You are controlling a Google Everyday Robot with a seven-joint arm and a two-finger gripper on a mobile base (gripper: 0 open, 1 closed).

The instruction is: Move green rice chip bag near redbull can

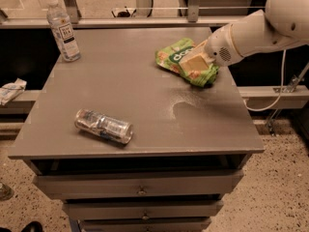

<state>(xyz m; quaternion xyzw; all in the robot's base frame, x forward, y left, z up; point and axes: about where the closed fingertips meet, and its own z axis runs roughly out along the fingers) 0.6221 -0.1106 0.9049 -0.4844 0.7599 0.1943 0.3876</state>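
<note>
Three items on the grey bench (145,91). The redbull can (103,126) lies on its side near the front-left edge and serves as reference. The green rice chip bag (175,57) is well apart from the can, far behind it and to its right, close to the bench's right-rear corner. The pincer (198,64) is at the bag's right end, opening to release the bag, with one pale finger (193,62) pressed over the pouch. The white arm (260,28) reaches in from further right of the can. A clear water bottle (63,29) stands upright behind the can, slightly to its left, at the rear edge.
</note>
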